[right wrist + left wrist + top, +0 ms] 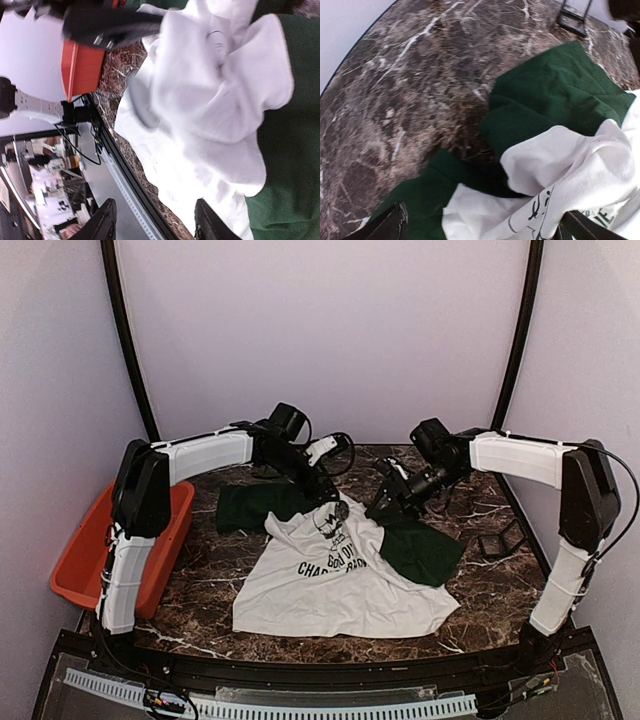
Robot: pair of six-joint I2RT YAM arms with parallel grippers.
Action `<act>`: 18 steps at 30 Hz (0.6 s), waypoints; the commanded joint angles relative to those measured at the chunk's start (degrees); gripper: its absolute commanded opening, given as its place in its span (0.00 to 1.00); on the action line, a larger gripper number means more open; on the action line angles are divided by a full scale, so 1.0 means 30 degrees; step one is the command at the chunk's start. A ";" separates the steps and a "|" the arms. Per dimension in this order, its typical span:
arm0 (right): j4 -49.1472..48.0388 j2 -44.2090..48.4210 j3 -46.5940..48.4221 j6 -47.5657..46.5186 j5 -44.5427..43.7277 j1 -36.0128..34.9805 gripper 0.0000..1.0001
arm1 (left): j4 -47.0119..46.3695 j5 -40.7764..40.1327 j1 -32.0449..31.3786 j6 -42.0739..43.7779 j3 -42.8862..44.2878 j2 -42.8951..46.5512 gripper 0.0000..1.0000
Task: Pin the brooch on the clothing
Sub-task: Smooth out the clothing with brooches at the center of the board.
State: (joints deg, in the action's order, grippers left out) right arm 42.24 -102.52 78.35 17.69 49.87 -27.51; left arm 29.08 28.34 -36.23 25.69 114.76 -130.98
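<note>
That T-shirt [340, 590] looks light and floppy, bunched at the chest print, so I'd pinch a raised white fold there; left claw [485, 230] and right claw [155, 225] both gape open, empty.

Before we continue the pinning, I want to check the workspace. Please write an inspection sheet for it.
Surface: dark marble table, partly under the T-shirt.
Job's things: T-shirt crumpled near its collar; brooch not made out.
Clutter: orange bin at left edge; black stand at right.
Grippers: left gripper open, right gripper open, both above the T-shirt.
Cables: black cable looped by the left wrist.
Surroundings: pale walls; black frame posts and room clutter beyond the table.
</note>
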 commanded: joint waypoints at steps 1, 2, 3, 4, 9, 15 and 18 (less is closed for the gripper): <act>0.0178 0.1414 0.0704 -0.1101 -0.1225 -0.0652 0.58 | -0.2168 -0.3003 0.1170 -0.2449 -0.0508 0.1470 0.99; 0.0333 0.1679 0.0809 -0.1112 -0.1968 -0.0621 0.62 | -0.2254 -0.3594 0.1373 -0.2626 -0.0528 0.1471 0.99; 0.0525 0.1935 0.0874 -0.1125 -0.2914 -0.0580 0.63 | -0.2326 -0.3766 0.1481 -0.2680 -0.0551 0.1472 0.99; 0.0666 0.2169 0.0923 -0.1141 -0.3875 -0.0502 0.64 | -0.2304 -0.3719 0.1663 -0.2618 -0.0579 0.1472 0.99; 0.0759 0.2349 0.0949 -0.0723 -0.7147 0.1009 0.65 | -0.1163 -0.0934 0.2052 -0.0738 -0.0765 0.1867 0.99; 0.0618 -0.0938 0.2571 0.0464 -1.1973 0.2284 0.64 | 0.3161 0.5652 0.2362 0.3316 -0.0340 0.2330 0.99; 0.0741 -0.3341 0.4777 0.0354 -1.1910 0.2284 0.64 | 0.4564 0.7014 0.2350 0.4106 -0.0125 0.2424 0.99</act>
State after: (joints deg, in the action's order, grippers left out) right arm 44.07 -104.36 86.24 17.80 20.69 -20.16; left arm 33.01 37.04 -29.15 30.55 113.43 -128.42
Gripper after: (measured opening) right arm 0.640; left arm 0.987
